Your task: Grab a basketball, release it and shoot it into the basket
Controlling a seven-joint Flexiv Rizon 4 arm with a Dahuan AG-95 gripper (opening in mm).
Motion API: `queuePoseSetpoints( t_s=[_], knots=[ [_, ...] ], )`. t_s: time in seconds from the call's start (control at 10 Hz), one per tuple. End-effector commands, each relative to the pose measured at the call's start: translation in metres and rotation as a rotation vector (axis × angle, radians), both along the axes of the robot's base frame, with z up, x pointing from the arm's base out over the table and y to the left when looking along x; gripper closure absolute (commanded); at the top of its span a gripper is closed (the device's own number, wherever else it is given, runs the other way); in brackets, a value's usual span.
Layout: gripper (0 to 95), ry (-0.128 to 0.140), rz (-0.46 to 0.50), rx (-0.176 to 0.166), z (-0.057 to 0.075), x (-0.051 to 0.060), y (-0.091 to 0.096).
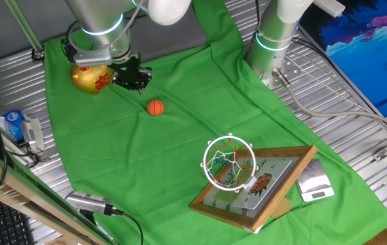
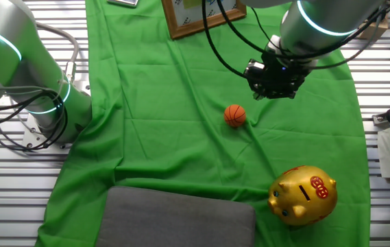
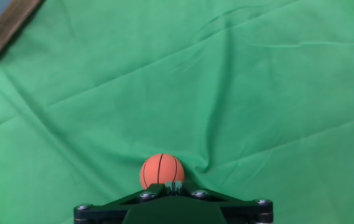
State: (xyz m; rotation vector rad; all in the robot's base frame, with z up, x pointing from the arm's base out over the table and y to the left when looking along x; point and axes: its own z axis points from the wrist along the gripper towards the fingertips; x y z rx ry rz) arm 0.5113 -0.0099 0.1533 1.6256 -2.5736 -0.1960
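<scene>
The basketball (image 1: 155, 107) is a tiny orange ball with dark seams, lying on the green cloth (image 1: 179, 156). It also shows in the other fixed view (image 2: 235, 115) and low in the hand view (image 3: 162, 171). My gripper (image 1: 133, 76) hangs a little above the cloth beside the ball, apart from it, and shows in the other fixed view too (image 2: 273, 81). In the hand view its fingertips (image 3: 174, 186) stand together, empty, just before the ball. The basket (image 1: 229, 162) has a white ring and a red and white net on a wood-framed backboard (image 1: 264, 190) near the cloth's front right.
A gold piggy bank (image 1: 90, 78) with red marks sits close to the left of the gripper. A second arm's base (image 1: 275, 37) stands at the back. A small scale (image 1: 313, 182) lies by the backboard. A grey pad (image 2: 181, 216) lies on the cloth's edge. A blue carton (image 1: 13, 126) sits at left.
</scene>
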Motion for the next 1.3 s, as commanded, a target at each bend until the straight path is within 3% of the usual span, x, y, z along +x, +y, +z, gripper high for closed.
queuePoseSetpoints(
  t_s=[0.1,0.5,0.6,0.7,0.8,1.0,1.1,1.3],
  knots=[
    [95.0,-0.001,-0.001,-0.008,-0.001,0.001,0.000],
    [95.0,0.001,-0.020,-0.014,-0.001,0.000,0.000],
    [76.0,0.001,-0.024,-0.011,-0.001,-0.001,0.000],
    [76.0,0.000,-0.018,-0.007,-0.003,-0.004,0.001],
    [57.0,-0.002,-0.019,-0.008,-0.005,-0.008,0.002],
    [57.0,-0.005,-0.029,0.003,-0.012,-0.022,0.005],
    [38.0,-0.007,-0.023,0.006,-0.014,-0.027,0.006],
    [38.0,-0.004,-0.003,-0.016,-0.017,-0.030,0.006]
  ],
)
